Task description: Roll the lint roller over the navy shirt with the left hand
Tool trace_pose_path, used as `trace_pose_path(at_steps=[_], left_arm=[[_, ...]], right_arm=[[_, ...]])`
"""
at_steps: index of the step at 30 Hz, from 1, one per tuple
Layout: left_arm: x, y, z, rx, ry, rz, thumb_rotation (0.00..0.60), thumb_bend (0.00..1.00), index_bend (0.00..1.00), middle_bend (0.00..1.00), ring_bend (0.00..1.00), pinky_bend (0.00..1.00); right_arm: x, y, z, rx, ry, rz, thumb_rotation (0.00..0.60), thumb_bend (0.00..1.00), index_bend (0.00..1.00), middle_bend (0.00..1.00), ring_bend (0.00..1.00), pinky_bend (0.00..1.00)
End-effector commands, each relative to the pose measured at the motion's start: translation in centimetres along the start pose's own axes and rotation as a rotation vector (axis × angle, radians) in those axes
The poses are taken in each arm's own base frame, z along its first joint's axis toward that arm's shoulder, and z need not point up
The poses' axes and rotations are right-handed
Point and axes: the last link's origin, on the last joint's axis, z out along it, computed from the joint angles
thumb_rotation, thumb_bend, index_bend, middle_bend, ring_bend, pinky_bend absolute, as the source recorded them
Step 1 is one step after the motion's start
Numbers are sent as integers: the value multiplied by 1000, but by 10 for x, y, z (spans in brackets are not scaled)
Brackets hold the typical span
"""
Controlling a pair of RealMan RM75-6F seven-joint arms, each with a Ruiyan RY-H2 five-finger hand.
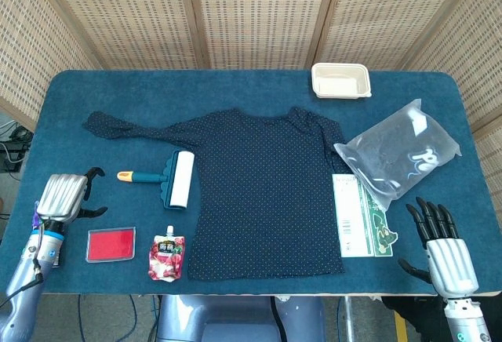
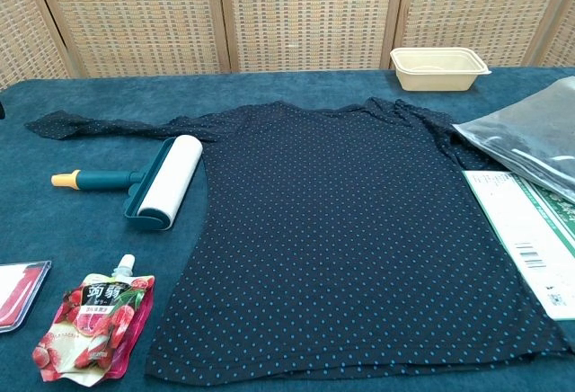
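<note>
The navy dotted shirt lies flat in the middle of the blue table, one sleeve stretched to the far left. The lint roller rests on the table at the shirt's left edge, and its teal handle with a yellow tip points left. My left hand hovers left of that handle tip, apart from it, with fingers bent downward and nothing in them. My right hand is at the near right table edge, fingers spread and empty. The chest view shows neither hand clearly.
A red card case and a fruit pouch lie near the front left, below the roller. A cream tray stands at the back. A clear plastic bag and a green-and-white packet lie right of the shirt.
</note>
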Motion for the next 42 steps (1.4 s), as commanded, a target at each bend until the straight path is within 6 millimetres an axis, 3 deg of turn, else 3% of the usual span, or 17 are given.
trace_pose_path(at_steps=[1,3,13,22,42], left_arm=[[0,-3,16,7,-21,20,600,137,401,747,758,716],[-1,-4,30,12,-39,41,600,137,417,753,763,718],[-8,7,62,-11,-92,116,600,263,401,756,764,718],[-25,13,80,-5,-143,147,600,266,360,760,768,718],[-48,47,113,-40,-209,161,600,306,403,760,768,718]], right_arm=[[0,1,0,-2,0,-2,600,98,0,0,0,0],[-1,2,1,-5,-1,-6,600,99,0,0,0,0],[-5,5,3,-16,-4,-19,600,98,0,0,0,0],[-8,8,5,-26,-12,-26,600,98,0,0,0,0],[-8,16,8,-55,-7,-35,600,98,0,0,0,0]])
